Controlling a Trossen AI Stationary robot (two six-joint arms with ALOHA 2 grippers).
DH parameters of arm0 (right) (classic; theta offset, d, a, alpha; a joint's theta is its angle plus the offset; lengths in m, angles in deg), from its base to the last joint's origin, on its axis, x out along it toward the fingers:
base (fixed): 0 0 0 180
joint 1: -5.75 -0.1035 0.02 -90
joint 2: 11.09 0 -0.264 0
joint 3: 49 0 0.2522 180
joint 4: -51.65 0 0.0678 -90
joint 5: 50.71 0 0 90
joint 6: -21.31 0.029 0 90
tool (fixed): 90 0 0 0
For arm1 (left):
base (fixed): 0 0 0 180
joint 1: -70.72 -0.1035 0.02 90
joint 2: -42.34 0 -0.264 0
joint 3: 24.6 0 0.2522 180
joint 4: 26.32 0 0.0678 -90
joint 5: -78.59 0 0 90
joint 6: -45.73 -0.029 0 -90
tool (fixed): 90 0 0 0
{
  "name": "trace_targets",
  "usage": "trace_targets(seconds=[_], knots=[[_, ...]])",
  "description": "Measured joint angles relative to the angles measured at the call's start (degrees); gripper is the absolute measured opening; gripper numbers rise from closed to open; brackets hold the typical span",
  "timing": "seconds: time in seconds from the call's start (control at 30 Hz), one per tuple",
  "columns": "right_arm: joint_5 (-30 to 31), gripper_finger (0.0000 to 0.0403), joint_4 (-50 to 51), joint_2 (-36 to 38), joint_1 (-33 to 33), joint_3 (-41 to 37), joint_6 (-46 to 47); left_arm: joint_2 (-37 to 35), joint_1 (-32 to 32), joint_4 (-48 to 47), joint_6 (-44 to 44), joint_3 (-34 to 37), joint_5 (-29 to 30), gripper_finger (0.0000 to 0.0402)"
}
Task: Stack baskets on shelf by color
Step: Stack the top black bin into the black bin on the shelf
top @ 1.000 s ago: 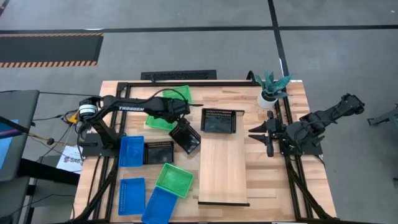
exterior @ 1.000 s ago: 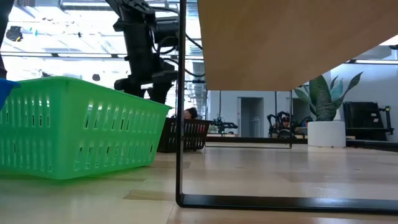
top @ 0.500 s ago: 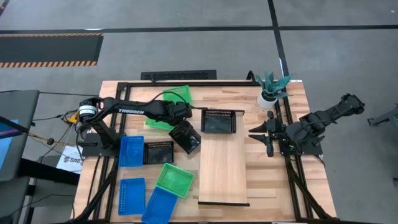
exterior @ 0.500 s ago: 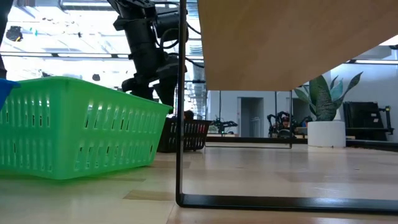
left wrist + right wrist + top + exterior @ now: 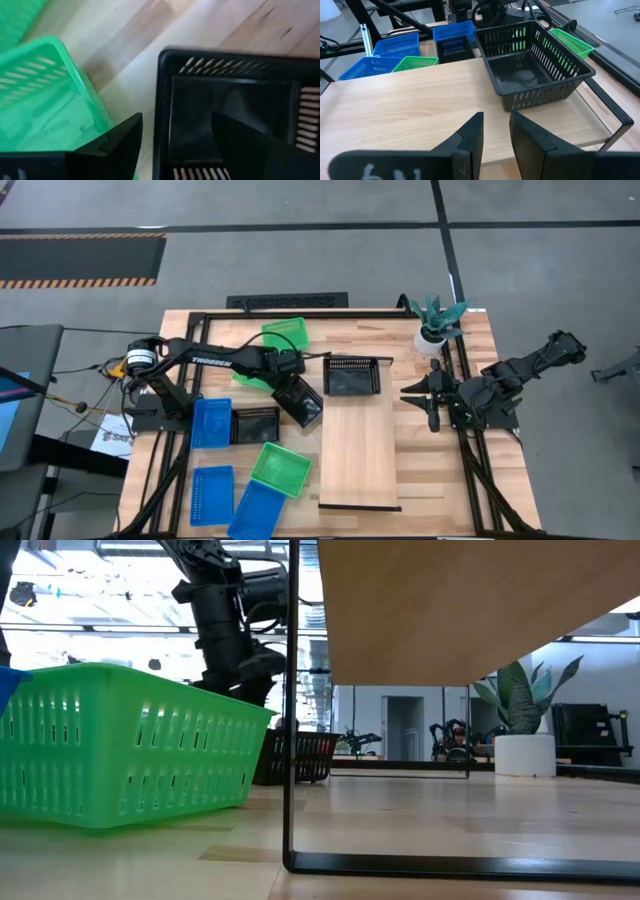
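My left gripper (image 5: 290, 377) is open over a tilted black basket (image 5: 302, 402) that rests on the table just left of the shelf (image 5: 358, 450). In the left wrist view (image 5: 176, 120) one finger stands outside the basket's wall (image 5: 162, 100) and one inside, with no touch showing. Another black basket (image 5: 352, 375) sits on the shelf's far end, and a third (image 5: 255, 423) lies on the table. My right gripper (image 5: 412, 392) waits at the table's right side, its fingers nearly together and empty (image 5: 496, 125).
One green basket (image 5: 282, 338) lies behind my left arm, and another (image 5: 280, 468) lies near the shelf's left side. Blue baskets (image 5: 210, 422) (image 5: 210, 495) (image 5: 258, 510) lie at the near left. A potted plant (image 5: 435, 325) stands at the far right.
My left gripper has gone toward the table's near edge and down, from over the far green basket onto the tilted black basket. The basket has stayed where it was.
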Motion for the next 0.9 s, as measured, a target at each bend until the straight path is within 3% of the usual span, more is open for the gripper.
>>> trace_targets(seconds=[0.2,0.67,0.9], knots=[[0.0,0.0118,0.0,0.0,0.0,0.0,0.1,0.0,0.0,-0.8,0.3,0.3,-0.2,0.0189],[0.0,0.0118,0.0,0.0,0.0,0.0,0.1,0.0,0.2,-2.0,-0.9,0.3,0.2,0.0010],[0.0,0.0118,0.0,0.0,0.0,0.0,0.1,0.0,0.2,-1.9,-0.6,0.3,0.2,0.0002]])
